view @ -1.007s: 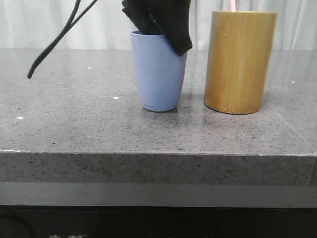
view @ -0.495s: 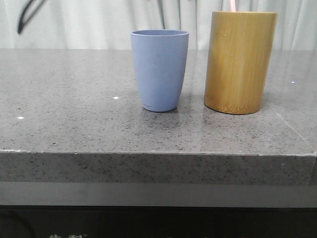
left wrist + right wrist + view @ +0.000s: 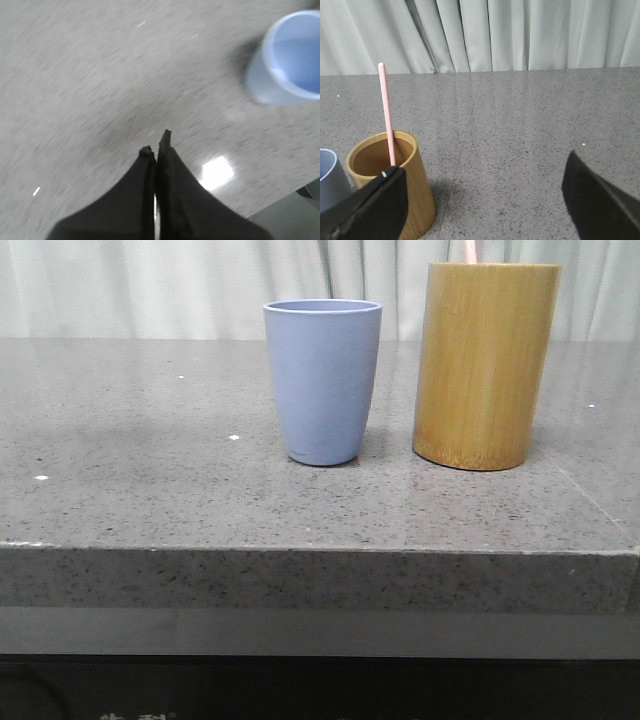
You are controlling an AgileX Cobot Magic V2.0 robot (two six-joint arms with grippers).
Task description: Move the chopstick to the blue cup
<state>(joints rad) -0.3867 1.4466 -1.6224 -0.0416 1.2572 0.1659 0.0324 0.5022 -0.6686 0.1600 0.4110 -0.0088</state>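
Observation:
The blue cup (image 3: 322, 380) stands upright on the grey stone table, left of the taller bamboo cylinder (image 3: 485, 365). A pale pink chopstick (image 3: 469, 251) sticks up out of the cylinder; it also shows in the right wrist view (image 3: 386, 111), leaning on the cylinder's (image 3: 390, 187) rim. The cup looks empty in the left wrist view (image 3: 291, 59). My left gripper (image 3: 156, 142) is shut and empty, above bare table beside the cup. My right gripper (image 3: 482, 182) is wide open, to the side of the cylinder. Neither gripper shows in the front view.
The grey speckled tabletop (image 3: 150, 460) has its front edge (image 3: 300, 550) near the camera. Pale curtains (image 3: 495, 35) hang behind the table. A corner of the table edge shows in the left wrist view (image 3: 295, 210).
The left gripper, which hung over the blue cup's rim a second ago, has lifted away up and to the left and left the front view. Cup and cylinder have not moved.

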